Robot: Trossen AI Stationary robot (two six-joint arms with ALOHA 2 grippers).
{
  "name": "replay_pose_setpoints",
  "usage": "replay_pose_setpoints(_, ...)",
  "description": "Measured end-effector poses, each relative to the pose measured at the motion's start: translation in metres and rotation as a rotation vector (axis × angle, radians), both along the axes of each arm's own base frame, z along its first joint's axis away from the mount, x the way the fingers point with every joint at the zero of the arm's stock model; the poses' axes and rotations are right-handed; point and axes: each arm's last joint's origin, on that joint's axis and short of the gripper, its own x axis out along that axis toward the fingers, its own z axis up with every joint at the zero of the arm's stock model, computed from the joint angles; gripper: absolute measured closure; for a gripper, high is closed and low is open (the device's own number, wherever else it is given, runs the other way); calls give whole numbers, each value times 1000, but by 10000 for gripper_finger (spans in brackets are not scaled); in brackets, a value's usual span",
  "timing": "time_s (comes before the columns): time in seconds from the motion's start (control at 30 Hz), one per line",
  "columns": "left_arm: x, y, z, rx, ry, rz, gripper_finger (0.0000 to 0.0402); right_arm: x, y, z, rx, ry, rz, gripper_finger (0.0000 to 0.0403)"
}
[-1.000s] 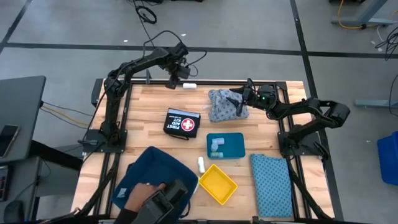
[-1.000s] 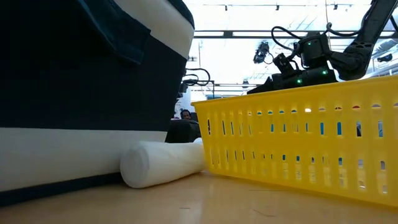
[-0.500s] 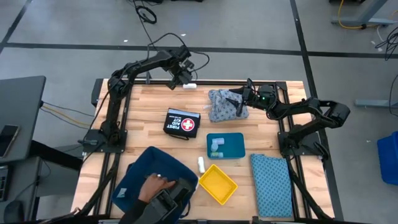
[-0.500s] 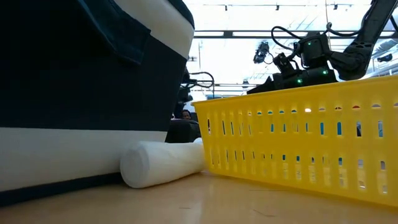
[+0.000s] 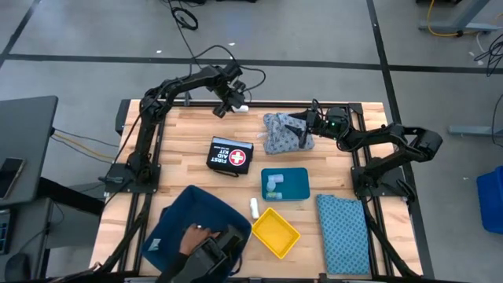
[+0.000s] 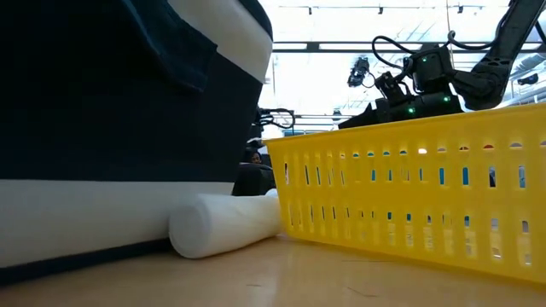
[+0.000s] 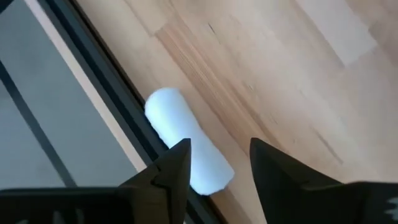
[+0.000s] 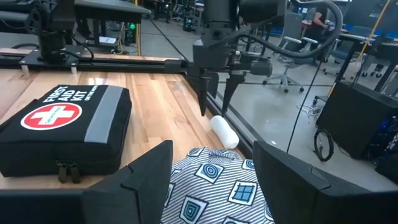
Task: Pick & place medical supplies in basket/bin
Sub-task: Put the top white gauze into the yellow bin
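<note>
A short white roll [image 7: 186, 149] lies on its side at the table's far edge [image 5: 240, 108]. My left gripper [image 7: 217, 152] hangs open just above it, pointing down, also seen in the right wrist view [image 8: 214, 102]. My right gripper [image 8: 214, 165] is open over the right side of the grey-blue patterned cloth bundle [image 5: 279, 132]. Small clear vials [image 5: 273, 182] stand in a blue tray [image 5: 297, 189]. Another white roll [image 5: 254, 207] lies beside the yellow basket [image 5: 274, 232]. The flat blue patterned cloth [image 5: 343, 233] lies at the near right. My right gripper stands with one finger [image 8: 152, 168] on either side of the cloth bundle's top [image 8: 217, 186], coming level from the table's right. Whether the fingers touch the cloth I cannot tell.
A black first aid kit [image 5: 231, 155] lies mid-table. A dark blue bin [image 5: 192, 224] sits at the near left with a person's hand [image 5: 196, 233] in it. In the low view the bin [image 6: 111, 128], roll [image 6: 223, 226] and basket [image 6: 409, 196] fill the foreground.
My left gripper has moved toward the table's right along the far edge and come over the white roll. The person's hand has shifted inside the dark blue bin, and the bin has moved slightly.
</note>
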Motion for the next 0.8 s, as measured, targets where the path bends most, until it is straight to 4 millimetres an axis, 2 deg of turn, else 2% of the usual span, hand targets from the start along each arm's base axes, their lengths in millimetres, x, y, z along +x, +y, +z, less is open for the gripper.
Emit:
replay_pose_setpoints(0.17,1,2,-8,-26,5,64,218,0,0,0,0,0,0,170)
replay_pose_setpoints(0.23,2,3,-17,-42,30,79,209,0,0,0,0,0,0,170)
replay_pose_setpoints(0.43,4,5,-32,-72,50,103,205,0,0,0,3,-1,0,170)
replay_pose_setpoints(0.8,9,0,-27,-29,60,109,223,0,0,0,-1,0,1,170)
